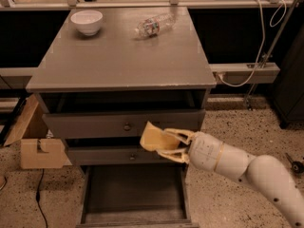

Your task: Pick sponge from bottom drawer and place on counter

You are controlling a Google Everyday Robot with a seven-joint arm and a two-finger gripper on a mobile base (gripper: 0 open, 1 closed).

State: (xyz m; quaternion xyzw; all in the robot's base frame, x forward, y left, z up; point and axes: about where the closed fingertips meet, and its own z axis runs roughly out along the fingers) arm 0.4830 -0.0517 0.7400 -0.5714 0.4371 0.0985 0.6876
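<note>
Speckled floor spreads to the right of my claw [164,141], where my arm runs out of the picture's corner. My claw is closed tight on the sponge [151,139], my fingers [176,136] covering its right end. Directly below lies the open bottom drawer [133,189], its front wall barely in view. Above and behind, the counter [123,61] offers bare surface along its chipped front edge, with a white bowl [86,22] and a plastic bottle [153,25] farther back

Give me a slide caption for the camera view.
Tool grips the sponge above the open bottom drawer, in front of the knobbed drawers, below the counter.
</note>
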